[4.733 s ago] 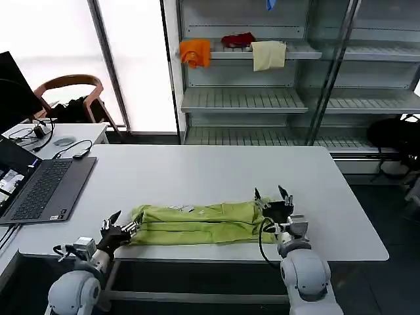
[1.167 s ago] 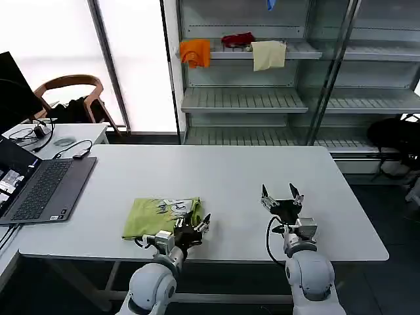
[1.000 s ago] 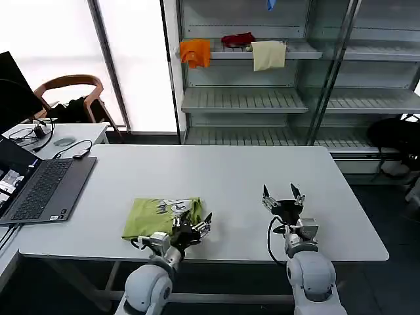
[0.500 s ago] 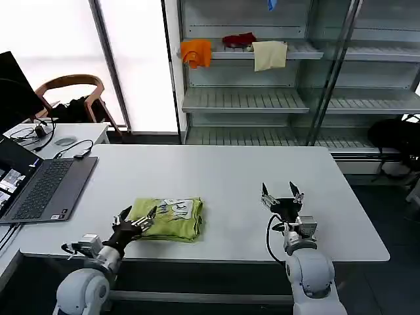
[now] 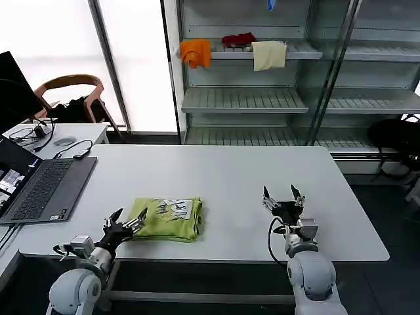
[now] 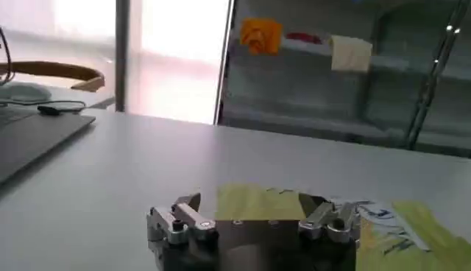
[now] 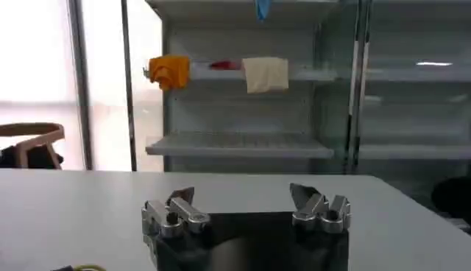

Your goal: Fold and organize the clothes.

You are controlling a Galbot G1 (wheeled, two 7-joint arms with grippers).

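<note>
Shirt (image 5: 168,217) lay folded to a compact rectangle near table (image 5: 230,177) front edge, print up | my left gripper (image 5: 125,222) spread, empty, just beside its left edge | right gripper (image 5: 283,199) spread, idle, well apart | next: press edges square, no dragging | thin soft knit, creases easily

The T-shirt (image 5: 167,218) is thin, soft, matt cloth, lightly creased; the table (image 5: 216,174) is smooth and matt. Both grippers' fingers (image 6: 190,213) look black, with bare metal links; the shelves (image 5: 244,100) are slatted, pale metal.
</note>
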